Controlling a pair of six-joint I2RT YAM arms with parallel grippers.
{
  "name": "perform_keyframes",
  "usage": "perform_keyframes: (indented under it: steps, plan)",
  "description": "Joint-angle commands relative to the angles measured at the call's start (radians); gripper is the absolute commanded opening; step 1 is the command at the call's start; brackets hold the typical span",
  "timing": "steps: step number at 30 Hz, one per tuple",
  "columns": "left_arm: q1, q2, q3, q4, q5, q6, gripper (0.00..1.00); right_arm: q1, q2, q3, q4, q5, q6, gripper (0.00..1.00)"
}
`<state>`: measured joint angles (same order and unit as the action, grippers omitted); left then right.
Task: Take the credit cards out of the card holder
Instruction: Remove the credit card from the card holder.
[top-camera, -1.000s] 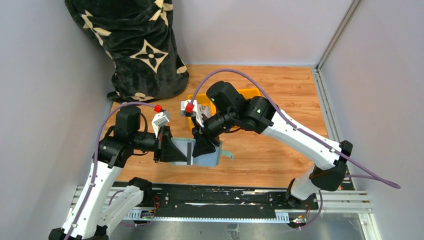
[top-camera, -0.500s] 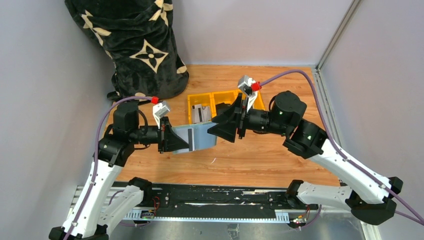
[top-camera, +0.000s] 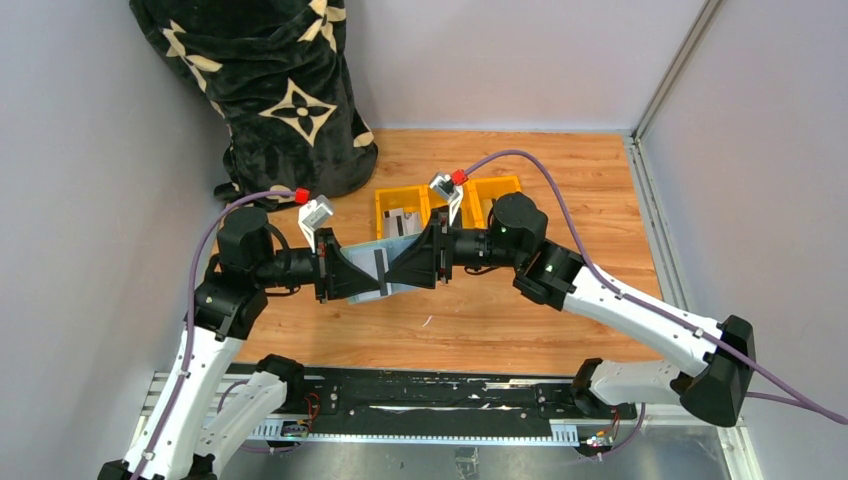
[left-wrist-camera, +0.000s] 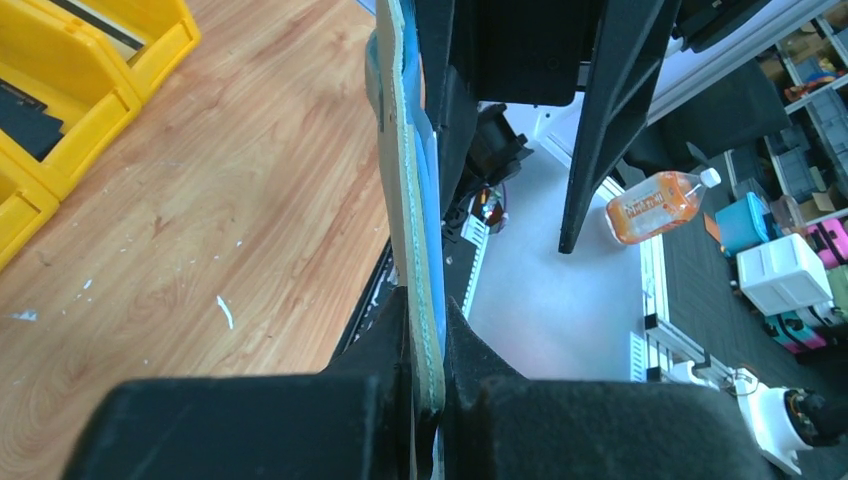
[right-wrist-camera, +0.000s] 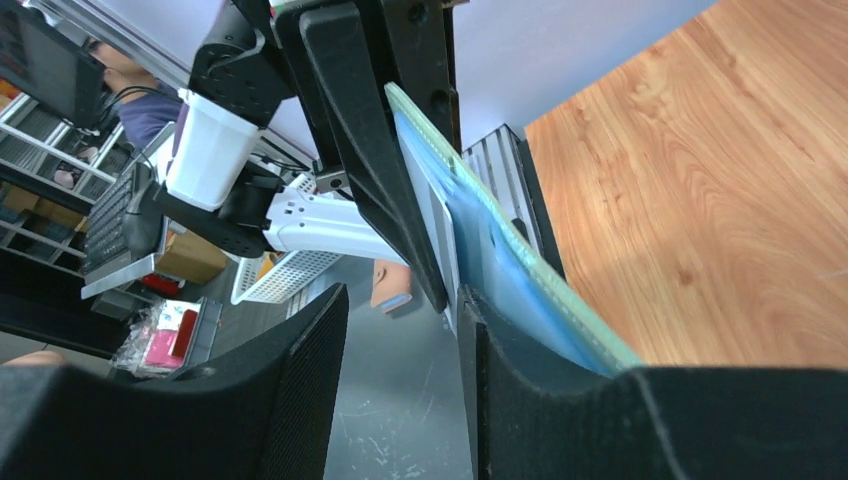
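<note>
Card holder (left-wrist-camera: 412, 200) hangs edge-on above the table, before the tray (top-camera: 386, 197), a striped card (top-camera: 379, 268) showing inside. Our left gripper (left-wrist-camera: 425, 345) is clamped on one edge. Our right gripper (right-wrist-camera: 400, 300) stands parted, holding nothing, one finger against the holder. We should pinch the card alone, then draw it straight along its sleeve.

The sage-green card holder (top-camera: 392, 248) is held open and tilted, clear of the desk (top-camera: 570, 200), slightly toward 8 o'clock from centre. Its 9 o'clock end is pinched between the left fingers (left-wrist-camera: 375, 345). A pale, dark-striped credit card (top-camera: 378, 268) sits inside. A second card (top-camera: 403, 222) lies flat at its 12 o'clock.
</note>
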<state>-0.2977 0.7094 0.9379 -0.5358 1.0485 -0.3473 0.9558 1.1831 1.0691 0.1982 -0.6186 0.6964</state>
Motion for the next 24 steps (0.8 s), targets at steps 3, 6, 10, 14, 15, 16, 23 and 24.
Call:
perform_keyframes:
  steps: [3, 6, 10, 14, 15, 16, 23, 24]
  plan:
    - [-0.006, -0.011, 0.031, 0.036, 0.05, -0.019, 0.0, 0.005, 0.031, -0.005, 0.153, -0.064, 0.086, 0.45]
    - [-0.006, -0.011, 0.032, 0.037, 0.048, -0.023, 0.0, 0.005, 0.048, -0.011, 0.208, -0.084, 0.117, 0.4]
    - [-0.006, -0.009, 0.029, 0.043, 0.038, -0.035, 0.0, 0.004, 0.081, -0.037, 0.332, -0.108, 0.196, 0.31]
    - [-0.006, -0.009, 0.014, 0.103, 0.029, -0.116, 0.15, 0.005, 0.115, -0.067, 0.435, -0.083, 0.26, 0.24]
    - [-0.006, -0.008, 0.015, 0.114, 0.028, -0.127, 0.16, 0.005, 0.124, -0.063, 0.431, -0.073, 0.259, 0.22]
    - [-0.006, -0.008, 0.016, 0.117, 0.029, -0.126, 0.16, 0.005, 0.131, -0.059, 0.418, -0.06, 0.253, 0.2]
    - [-0.006, -0.008, 0.021, 0.071, 0.043, -0.078, 0.15, 0.006, 0.146, -0.022, 0.223, 0.039, 0.146, 0.07]
    - [-0.006, -0.009, 0.024, 0.067, 0.046, -0.071, 0.14, 0.006, 0.144, -0.023, 0.208, 0.047, 0.137, 0.07]
